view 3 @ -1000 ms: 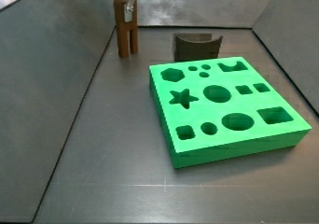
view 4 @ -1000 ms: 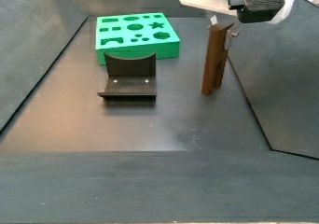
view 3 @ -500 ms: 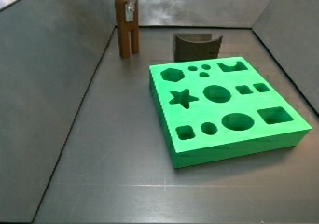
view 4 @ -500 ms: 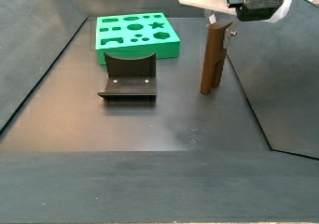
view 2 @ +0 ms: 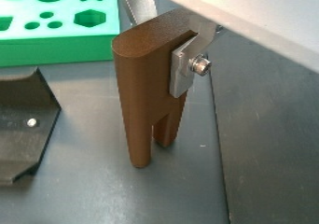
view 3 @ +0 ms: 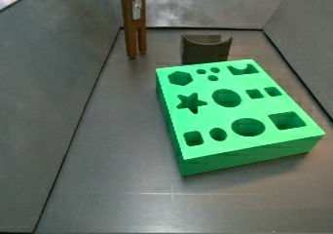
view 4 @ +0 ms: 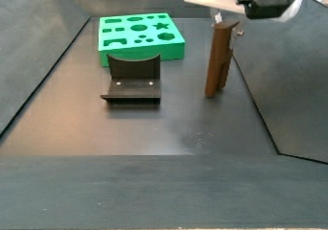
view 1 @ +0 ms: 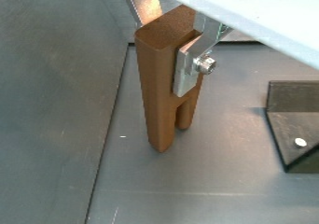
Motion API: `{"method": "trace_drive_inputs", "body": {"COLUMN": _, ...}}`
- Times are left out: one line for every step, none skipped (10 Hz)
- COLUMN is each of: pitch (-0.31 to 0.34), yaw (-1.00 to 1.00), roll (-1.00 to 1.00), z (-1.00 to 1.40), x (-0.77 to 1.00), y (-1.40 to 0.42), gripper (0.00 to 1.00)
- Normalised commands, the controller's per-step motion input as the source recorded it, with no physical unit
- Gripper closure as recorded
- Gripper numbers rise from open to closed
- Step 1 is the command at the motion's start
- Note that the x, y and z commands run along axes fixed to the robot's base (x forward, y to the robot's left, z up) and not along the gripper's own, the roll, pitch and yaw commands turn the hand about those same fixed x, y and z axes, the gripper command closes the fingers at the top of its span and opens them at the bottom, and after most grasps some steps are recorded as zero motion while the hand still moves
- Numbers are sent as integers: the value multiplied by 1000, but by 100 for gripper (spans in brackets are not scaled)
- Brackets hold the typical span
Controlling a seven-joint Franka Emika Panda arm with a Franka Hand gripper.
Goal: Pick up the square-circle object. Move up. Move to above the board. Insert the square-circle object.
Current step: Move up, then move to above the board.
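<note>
Board (view 3: pixel 239 116): bright green, flat on the dark floor, centre-right of a side view; lies in the upper left of the other side frame (view 4: pixel 141 34), well apart from the piece.

Fixture (view 4: pixel 132 80): dark bracket just in front of the board, between it and the camera in that view.

Square-circle object (view 4: pixel 220 61): upright, upper right of frame, legs pointing down. Leg tips look at or just off the floor; contact cannot be told.

End effector (view 2: pixel 187 50): clamped on the upper part of the piece; a silver finger (view 1: pixel 191 63) lies flat on its side face in both wrist views.

Judgement: step in hand is the lift. Raise straight up, grip firm, piece kept vertical, and clear the fixture's height before any sideways travel toward the board.
</note>
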Motion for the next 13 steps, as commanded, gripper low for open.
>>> {"method": "trace_drive_inputs", "body": {"pitch": -13, "yaw": -40, "roll": 1, "z": 867, "x": 2, "y": -48, "gripper": 100}}
{"method": "trace_drive_inputs", "body": {"pitch": 9, "yaw": -39, "roll": 0, "z": 779, "x": -49, "y": -50, "gripper": 100}}
{"method": "trace_drive_inputs", "body": {"pitch": 17, "yaw": -28, "roll": 4, "z": 614, "x": -43, "y": -24, "gripper": 100}}
{"method": "trace_drive_inputs", "body": {"pitch": 23, "yaw": -22, "roll": 8, "z": 465, "x": -32, "y": -12, "gripper": 100}}
{"method": "trace_drive_inputs", "body": {"pitch": 39, "yaw": -19, "roll": 13, "z": 252, "x": -17, "y": -4, "gripper": 100}}
{"method": "trace_drive_inputs", "body": {"pitch": -162, "yaw": 132, "roll": -125, "z": 1000, "x": 636, "y": 399, "gripper": 100}}
{"method": "trace_drive_inputs", "body": {"pitch": -135, "yaw": 127, "roll": -125, "z": 921, "x": 638, "y": 403, "gripper": 100}}
{"method": "trace_drive_inputs", "body": {"pitch": -22, "yaw": 67, "roll": -134, "z": 679, "x": 405, "y": 227, "gripper": 100}}
{"method": "trace_drive_inputs", "body": {"pitch": 16, "yaw": 45, "roll": -136, "z": 548, "x": 294, "y": 153, "gripper": 100}}
{"method": "trace_drive_inputs", "body": {"pitch": 30, "yaw": 20, "roll": -134, "z": 301, "x": 127, "y": 86, "gripper": 100}}
{"method": "trace_drive_inputs", "body": {"pitch": 23, "yaw": 13, "roll": -131, "z": 193, "x": 77, "y": 65, "gripper": 100}}
{"method": "trace_drive_inputs", "body": {"pitch": 115, "yaw": 1000, "roll": 39, "z": 316, "x": 154, "y": -1000, "gripper": 100}}
{"method": "trace_drive_inputs", "body": {"pitch": 129, "yaw": 1000, "roll": 61, "z": 310, "x": 150, "y": -1000, "gripper": 100}}
